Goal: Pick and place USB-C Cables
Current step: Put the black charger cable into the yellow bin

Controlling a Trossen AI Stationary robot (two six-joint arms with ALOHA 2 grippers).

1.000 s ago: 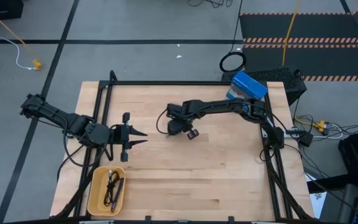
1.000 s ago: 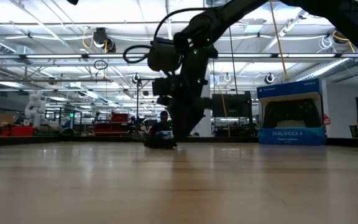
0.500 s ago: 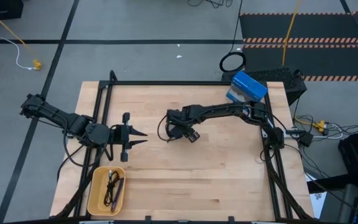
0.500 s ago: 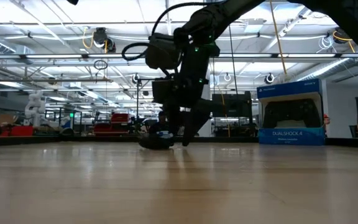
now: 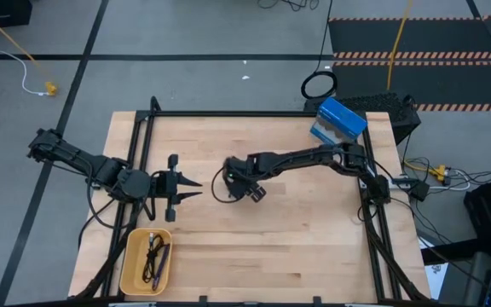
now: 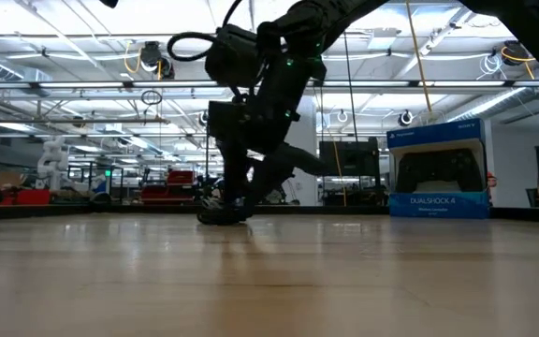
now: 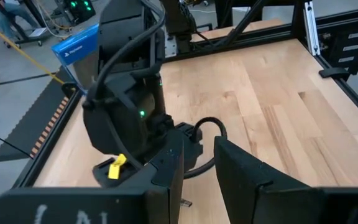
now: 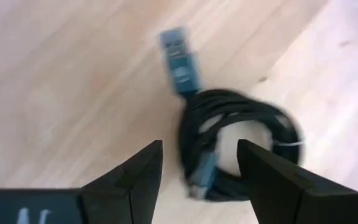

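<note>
A tight black cable coil (image 8: 241, 149) lies flat on the wood with one connector (image 8: 180, 55) sticking out; it also shows in the low view (image 6: 215, 216). My right gripper (image 8: 197, 149) (image 5: 245, 186) is open and points down right over the coil. One finger stands outside the coil's rim and the other over its hollow. A yellow tray (image 5: 130, 275) at the table's near left corner holds a purple cable (image 5: 162, 260) and a loose black one (image 5: 150, 254). My left gripper (image 5: 193, 188) (image 7: 197, 149) waits open, left of centre. My right gripper comes at the black coil from above with its fingers (image 8: 143, 163) straddling one side of the ring (image 8: 194, 143). I cannot tell whether they touch it. The coil lies flat on the table.
A blue controller box (image 5: 342, 119) (image 6: 438, 168) stands at the far right corner. A large black ring loop (image 5: 320, 85) lies on the floor beyond the table. Black frame rails (image 5: 228, 113) run along the table's edges. Bare wood lies between the coil and the tray.
My right gripper has moved toward the table's near left and opened wider over the black coil. The coil has shifted a little to the left.
</note>
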